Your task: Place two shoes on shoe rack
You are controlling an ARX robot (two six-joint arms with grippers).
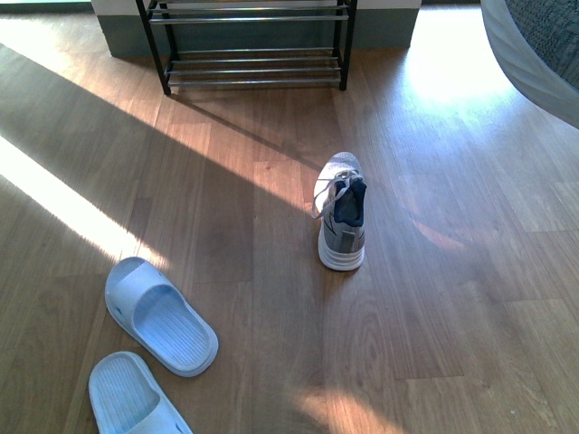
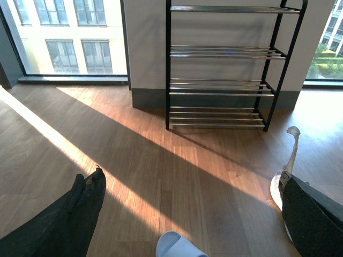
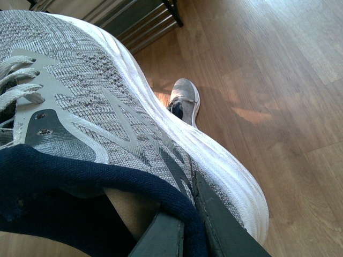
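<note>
Found jaws of right gripper (image 3: 179, 206) clamped on the navy collar of held sneaker (image 3: 107, 80), collar pinched between two dark fingers (image 3: 161, 238). Noted grey knit upper and white sole filling most of right wrist view, shoe clear of the floor (image 1: 452, 316).

Found jaws of left gripper (image 2: 192, 179) apart, gripping nothing, one dark finger at each side of left wrist view above the boards.

Logged near slide (image 1: 134, 398) and far slide (image 1: 161, 316), pale blue, soles down, just beside each other at the near left corner of the floor, toes angled away and leftward.

Logged standing sneaker (image 1: 342, 212) upright on its sole mid-floor, right of centre, heel toward the robot, toe toward the rack, well apart from both slides. Put it between the robot and the rack's right end. Noted it partly hidden behind a left-gripper finger in left wrist view.

Marked diagonal sun bands across the boards, one passing the slides, one touching the sneaker's toe.

Marked shoe rack (image 2: 220, 69) at the far edge of the floor, backed against a wall (image 2: 144, 43): black side frames, four tiers of chrome bars. Saw only the lower tiers in front view. Noted window (image 2: 69, 37) left of that wall.
</note>
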